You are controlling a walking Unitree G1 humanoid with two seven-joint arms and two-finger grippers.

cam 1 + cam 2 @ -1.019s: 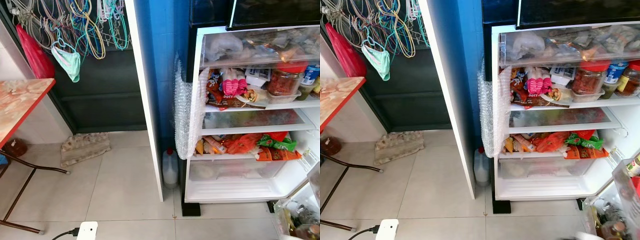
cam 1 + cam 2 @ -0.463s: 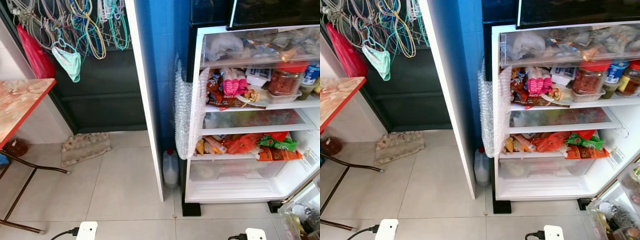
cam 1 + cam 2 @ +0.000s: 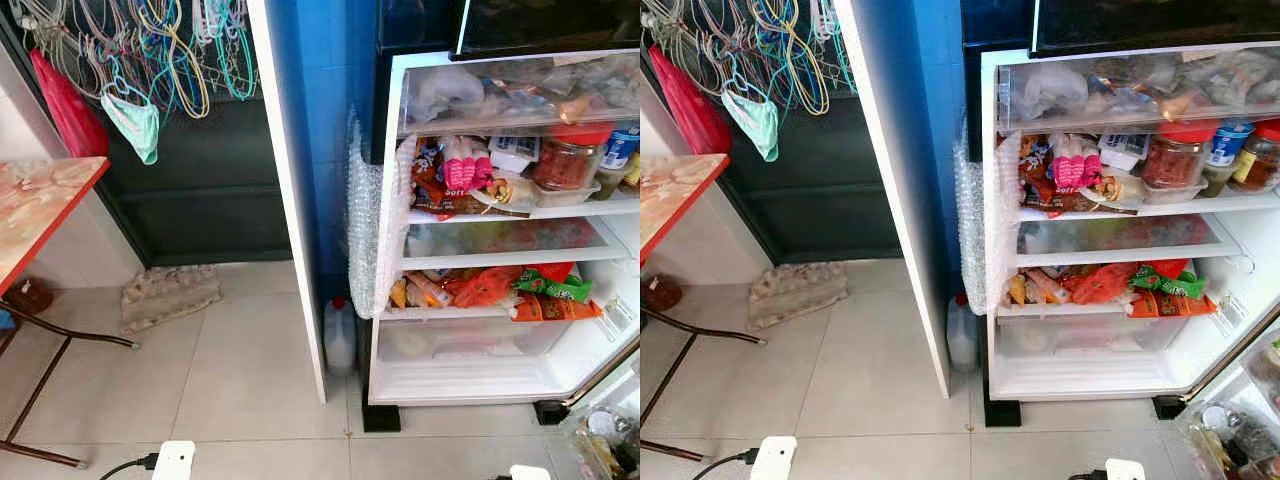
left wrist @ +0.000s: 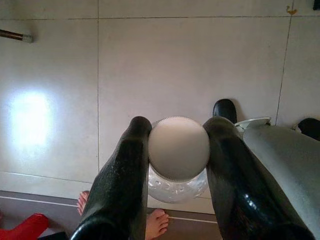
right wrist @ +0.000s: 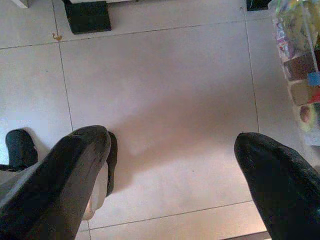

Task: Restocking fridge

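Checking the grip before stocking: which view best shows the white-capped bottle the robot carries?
The left wrist view: the white-capped bottle sits squarely between the left pincer's black fingers, over the floor tiles. The eye views face the open fridge instead.

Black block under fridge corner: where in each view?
Left eye: black block bottom centre, under fridge corner.
Right eye: block bottom centre.
Right wrist: block on floor ahead of open right tool.
Left wrist: tiles, left tool shut on bottle.
Shared: orange speck on grout beside block.

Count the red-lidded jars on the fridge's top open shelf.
2: a large red-lidded jar mid-shelf, and another red-lidded jar at the far right, cut by the picture's edge. A blue-lidded jar stands between them; others may be hidden behind.
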